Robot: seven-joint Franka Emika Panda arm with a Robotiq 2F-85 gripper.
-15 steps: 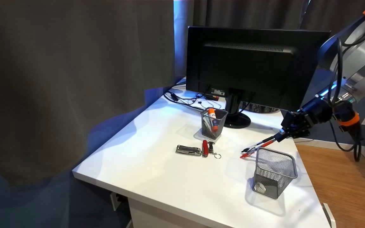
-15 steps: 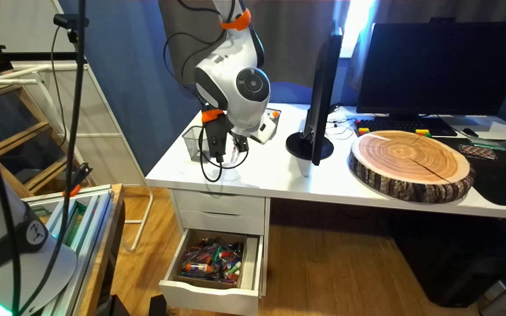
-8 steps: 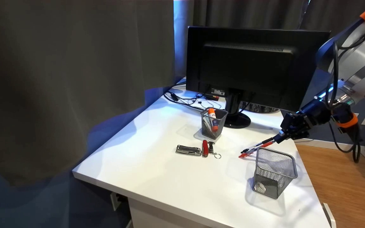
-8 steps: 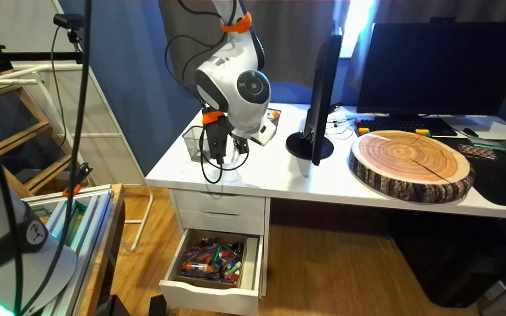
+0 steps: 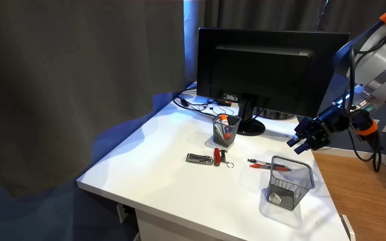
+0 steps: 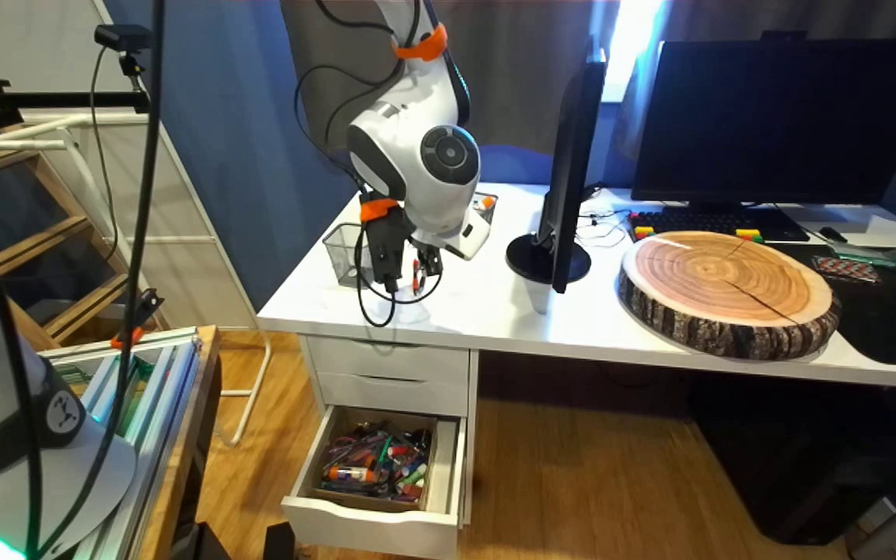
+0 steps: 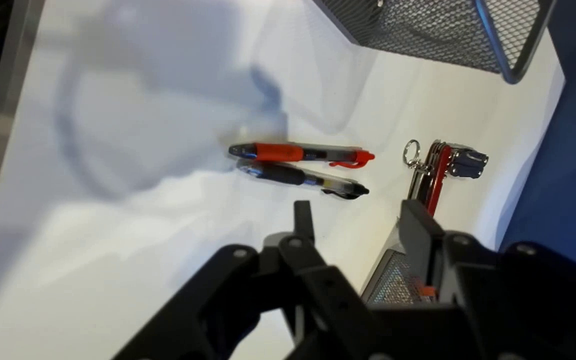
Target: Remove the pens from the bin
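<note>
A red-orange pen and a black pen lie side by side on the desk beside the grey mesh bin; their near ends show through its mesh. In the wrist view the red-orange pen and black pen lie whole and flat, with the bin at the top. No pen shows inside the bin, only a pale round piece at its bottom. My gripper is open and empty above the desk, near the pens. The wrist view shows its fingers spread apart.
A mesh holder with a glue stick stands before the monitor. A silver multitool, a red pocket knife and a small keyring tool lie on the white desk. An open drawer sits below.
The gripper held both pens tilted with their far ends at the desk; now it has opened and the pens lie flat on the desk. The arm has barely moved.
</note>
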